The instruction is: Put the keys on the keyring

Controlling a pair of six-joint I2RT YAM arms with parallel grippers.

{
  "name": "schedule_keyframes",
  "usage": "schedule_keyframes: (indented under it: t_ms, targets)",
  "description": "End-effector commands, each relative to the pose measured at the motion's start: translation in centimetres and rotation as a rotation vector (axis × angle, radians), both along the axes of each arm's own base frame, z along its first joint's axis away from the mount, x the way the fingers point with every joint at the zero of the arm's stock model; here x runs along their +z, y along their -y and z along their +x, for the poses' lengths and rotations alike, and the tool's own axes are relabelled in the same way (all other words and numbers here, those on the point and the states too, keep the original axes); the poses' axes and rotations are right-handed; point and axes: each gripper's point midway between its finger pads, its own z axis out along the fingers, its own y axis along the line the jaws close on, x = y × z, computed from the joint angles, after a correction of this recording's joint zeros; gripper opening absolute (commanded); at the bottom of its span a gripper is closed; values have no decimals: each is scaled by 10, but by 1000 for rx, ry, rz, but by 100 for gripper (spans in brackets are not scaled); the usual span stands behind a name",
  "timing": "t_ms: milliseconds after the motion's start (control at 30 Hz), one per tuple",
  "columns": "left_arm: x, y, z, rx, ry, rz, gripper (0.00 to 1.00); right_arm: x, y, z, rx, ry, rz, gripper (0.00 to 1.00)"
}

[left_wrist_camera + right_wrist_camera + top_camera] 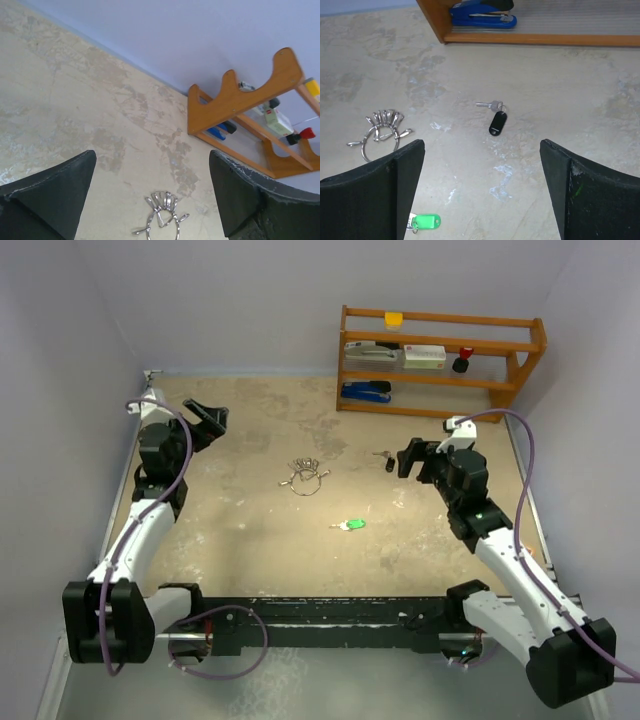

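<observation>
Where the keyring [368, 134] lies, silver keys [385, 119] fan.

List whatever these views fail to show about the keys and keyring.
- green key: right wrist view, blade hidden behind the right gripper's finger.
- keyring: left wrist view, lower loop cut off by the bottom edge.
- black key: top view, too small for detail.
</observation>
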Motion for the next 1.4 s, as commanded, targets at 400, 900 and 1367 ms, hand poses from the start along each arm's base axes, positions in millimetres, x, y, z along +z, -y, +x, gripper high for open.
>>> schedule_keyframes:
  t_ms: [400,900,1367]
  targets:
    - [74,12,-5,-39,160,-110,90,24,-31,22,111,-3,62,100]
    - [40,32,-14,-30,14,81,89,-21,-106,26,323,-195,70,99]
    - [-1,81,14,-82,-98,205,80,-45,-119,41,314,-250,13,94]
